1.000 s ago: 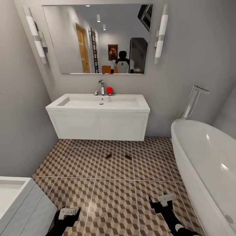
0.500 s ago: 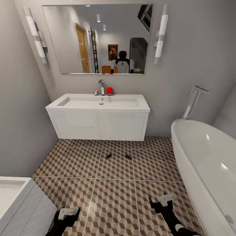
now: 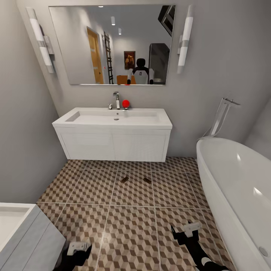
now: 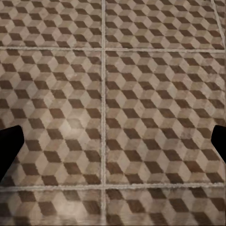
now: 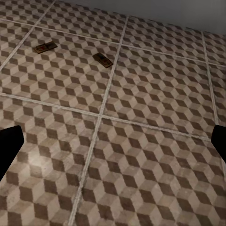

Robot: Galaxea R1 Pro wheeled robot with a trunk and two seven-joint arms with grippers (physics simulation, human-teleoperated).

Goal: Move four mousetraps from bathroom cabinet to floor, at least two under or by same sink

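1. The bathroom floor (image 3: 131, 233) spreads across the lower half of the head view, cube-patterned tiles with pale grout, bare apart from two small plates.
2. The bathtub (image 3: 241, 188) curves along the right side; the corner of a white unit (image 3: 22, 233) sits at lower left.
3. The sink (image 3: 113, 120), a wide white wall-hung basin with a chrome tap (image 3: 116, 99), hangs on the far wall under a mirror (image 3: 113, 45); a small red object (image 3: 125, 103) rests by the tap.
4. The left gripper (image 3: 77, 246) hangs low over the tiles near the white unit. In its wrist view the dark fingertips (image 4: 9, 148) sit at opposite edges, so its jaws are spread wide with nothing between them.
5. The right gripper (image 3: 188, 229) hovers over the floor near the tub, likewise spread and empty, with its fingertips (image 5: 8, 148) far apart in its wrist view.
6. Two mousetraps lie flat on the tiles in front of the sink, near each other but apart: the left mousetrap (image 3: 124, 179) (image 5: 45, 47) and the right mousetrap (image 3: 147, 180) (image 5: 102, 60).
7. Handling, as a judgement: each trap looks light, thin and rigid, so it could skid on smooth tile. Pinching across the short sides of the wooden plate, clear of the wire parts, seems safest.
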